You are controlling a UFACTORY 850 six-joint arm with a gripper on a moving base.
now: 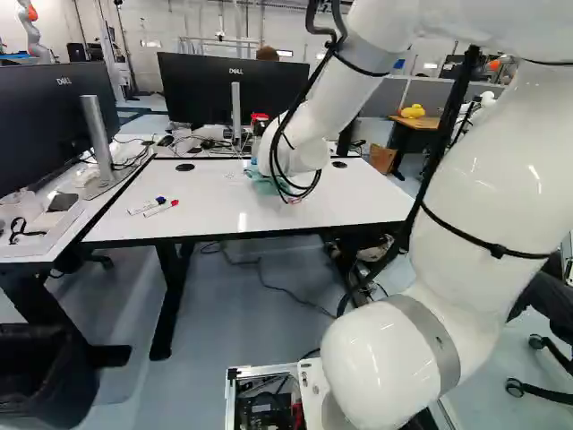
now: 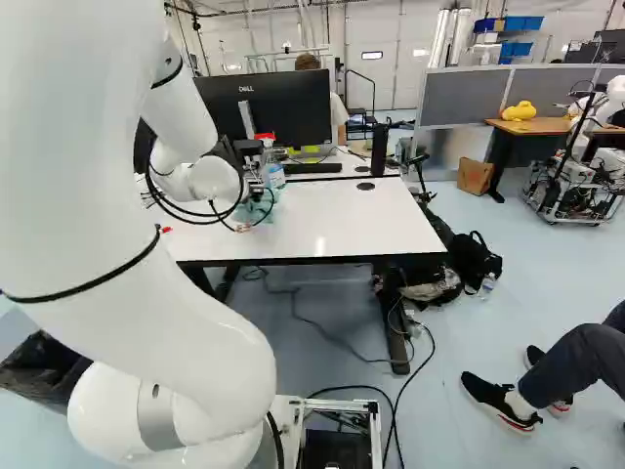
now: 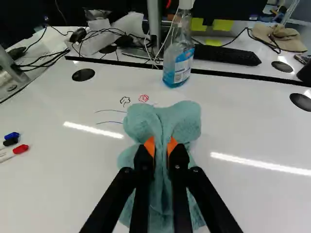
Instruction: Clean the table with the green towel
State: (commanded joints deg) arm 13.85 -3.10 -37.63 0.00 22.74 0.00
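We have the green towel (image 3: 163, 119) gripped in the pincer (image 2: 253, 186), over the middle of the worktop (image 2: 342, 220). In the wrist view, the two fingers of the pincer (image 3: 162, 145) stand a little apart, with a bunched fold of cloth filling the space between them and the orange pads (image 3: 149, 145) pressing on it from both sides. Ahead of the fingertips the towel spreads into two rounded lobes; the rest trails back between and beneath the fingers, showing on both outer sides of them. We cannot tell how much of its underside touches the worktop.

Just beside the lobes, on the white surface, we see a small black scribble (image 3: 125, 100), a red scribble (image 3: 144, 98) and thin curved lines (image 3: 110, 116) in red and blue. Farther ahead of the towel, a spray bottle (image 3: 178, 60) of blue liquid stands upright near the worktop's far edge. Capped markers (image 1: 154, 207) lie well apart from the towel, at the left of the worktop in the left base view.
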